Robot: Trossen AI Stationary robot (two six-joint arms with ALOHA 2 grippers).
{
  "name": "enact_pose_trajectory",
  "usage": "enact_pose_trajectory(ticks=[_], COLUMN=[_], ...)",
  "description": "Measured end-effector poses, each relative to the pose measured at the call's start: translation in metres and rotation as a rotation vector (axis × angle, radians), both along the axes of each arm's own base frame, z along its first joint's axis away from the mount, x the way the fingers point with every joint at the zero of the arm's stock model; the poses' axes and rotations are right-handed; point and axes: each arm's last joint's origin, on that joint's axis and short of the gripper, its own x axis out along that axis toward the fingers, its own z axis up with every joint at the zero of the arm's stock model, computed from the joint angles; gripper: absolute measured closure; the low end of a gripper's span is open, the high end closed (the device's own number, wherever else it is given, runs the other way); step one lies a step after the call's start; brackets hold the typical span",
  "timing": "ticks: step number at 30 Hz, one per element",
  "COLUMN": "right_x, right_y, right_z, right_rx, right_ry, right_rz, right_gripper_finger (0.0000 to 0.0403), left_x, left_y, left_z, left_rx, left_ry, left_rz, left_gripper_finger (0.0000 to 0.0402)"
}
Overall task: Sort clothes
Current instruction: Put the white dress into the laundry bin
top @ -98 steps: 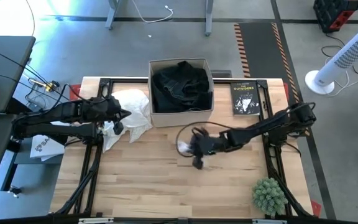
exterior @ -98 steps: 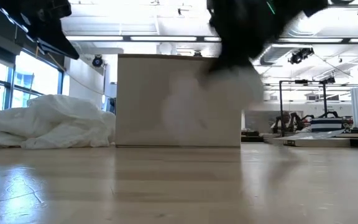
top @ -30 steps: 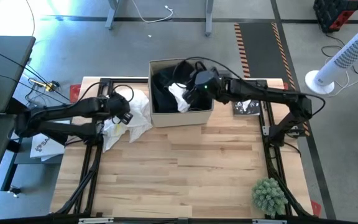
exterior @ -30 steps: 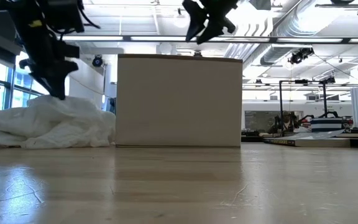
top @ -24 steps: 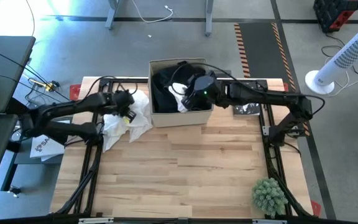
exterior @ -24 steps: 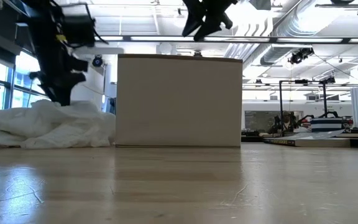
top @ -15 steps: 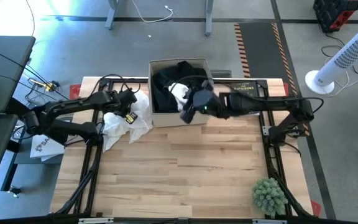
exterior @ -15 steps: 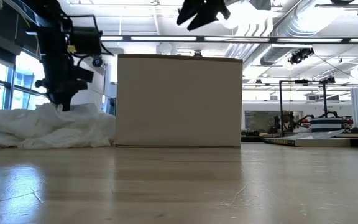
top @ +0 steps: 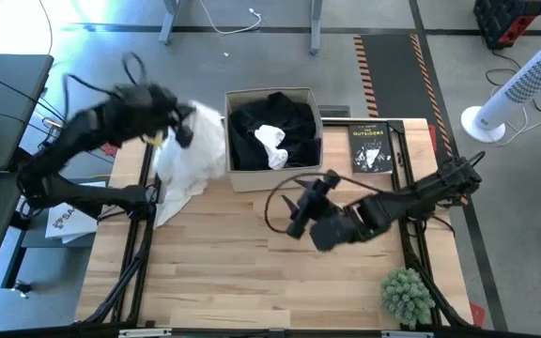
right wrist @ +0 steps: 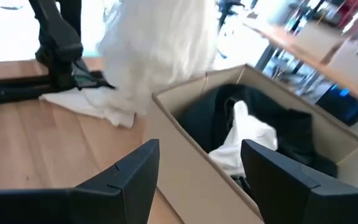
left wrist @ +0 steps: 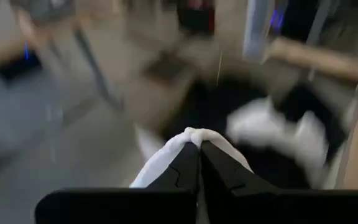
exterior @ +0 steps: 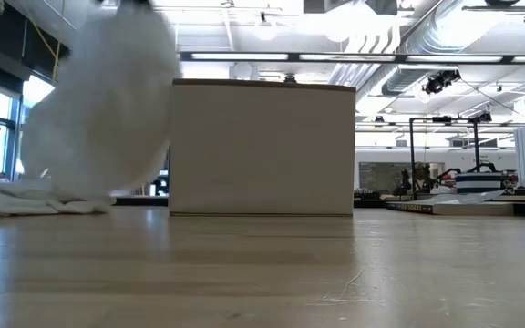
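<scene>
Left gripper [left wrist: 197, 146] clamps a white garment [top: 191, 155], lifted left of the cardboard box [top: 238, 178].
Right gripper [right wrist: 197, 165] open above bare table [top: 252, 272]; paperback book [top: 371, 148] lies right of box.

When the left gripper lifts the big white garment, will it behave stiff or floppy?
Probably floppy: the white garment hangs in loose folds from the left gripper, its lower end trailing on the table. It likely weighs little, since one pinch holds it up. It may snag on the box.

Motion blur smears the lifted white garment [exterior: 98, 109] in the low view, its top cut off by the frame edge. Left wrist background is unreadable.
</scene>
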Motion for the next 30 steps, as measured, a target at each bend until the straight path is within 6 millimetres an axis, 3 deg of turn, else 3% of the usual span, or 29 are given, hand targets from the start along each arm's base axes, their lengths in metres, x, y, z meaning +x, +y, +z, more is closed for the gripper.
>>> enact_pose_trajectory(ticks=[4, 7, 11, 17, 20, 24, 27, 30], right_x=[-0.007, -0.01, -0.013, -0.019, -0.02, -0.021, -0.022, -0.023], right_y=[0.013, 0.015, 0.013, 0.009, 0.009, 0.009, 0.011, 0.013], right_z=[0.001, -0.001, -0.005, -0.01, -0.01, -0.01, -0.01, -0.01], right_rx=[-0.017, -0.003, 0.014, 0.018, 0.007, 0.012, 0.015, 0.015], right_ry=[-0.046, -0.05, -0.034, -0.029, -0.035, -0.044, -0.046, -0.044], right_rz=[-0.026, -0.036, -0.062, -0.119, -0.135, -0.143, -0.139, -0.132], right_gripper_finger=[0.0179, 0.0179, 0.0179, 0.0179, 0.0179, 0.0179, 0.0179, 0.0179], left_x=[0.022, 0.046, 0.072, 0.092, 0.108, 0.126, 0.139, 0.155], left_y=[0.007, 0.016, 0.027, 0.033, 0.038, 0.05, 0.066, 0.084], left_z=[0.058, 0.089, 0.124, 0.167, 0.165, 0.152, 0.133, 0.099], left_rx=[0.162, 0.273, 0.428, 0.554, 0.563, 0.53, 0.453, 0.31], left_ry=[-0.114, -0.159, -0.197, -0.365, -0.46, -0.426, -0.316, -0.124], left_rz=[-0.116, -0.2, -0.222, -0.296, -0.365, -0.387, -0.373, -0.368], left_gripper_finger=[0.0401, 0.0401, 0.0401, 0.0401, 0.0402, 0.0401, 0.0401, 0.0401])
